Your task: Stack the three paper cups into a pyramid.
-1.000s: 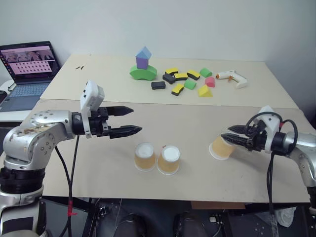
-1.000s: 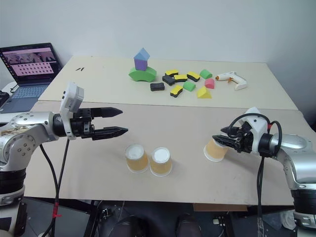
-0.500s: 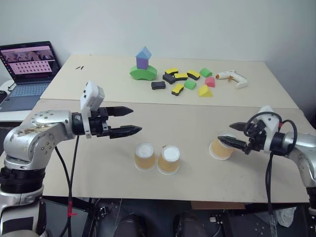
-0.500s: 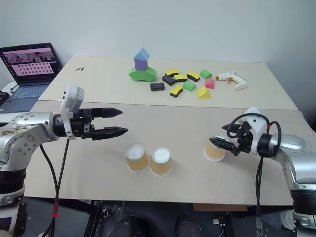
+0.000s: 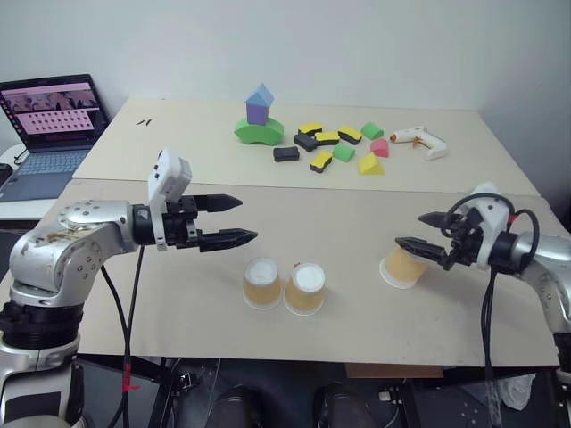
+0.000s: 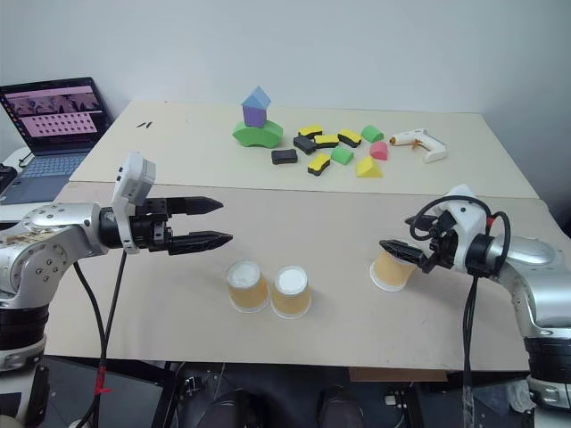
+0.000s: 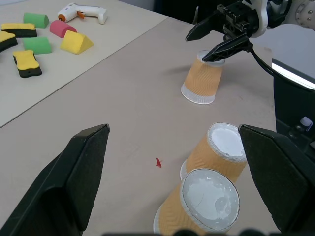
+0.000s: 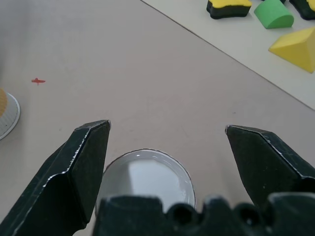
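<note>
On the near table [image 5: 357,223], two of the three paper cups stand upside down and touching, the left base cup [image 5: 262,283] and the right base cup [image 5: 304,287], while the third cup [image 5: 401,267] sits inverted well apart to the robot's right. Above that third cup hovers the right gripper [image 5: 423,234], its two black fingers spread wide, one on each side of the cup's white base and clear of it, holding nothing. Over the table beyond the pair, the left gripper [image 5: 228,220] hangs with its fingers parted and empty. No pyramid exists yet; the top cup is unplaced. As I judge it, the main risk lies in the grasp: paper walls are light and soft, so a hard or off-centre squeeze could crumple the cup or flick it sideways. Setting it down later, a slightly skewed landing across the two bases could nudge them apart and let the top cup drop between them.
</note>
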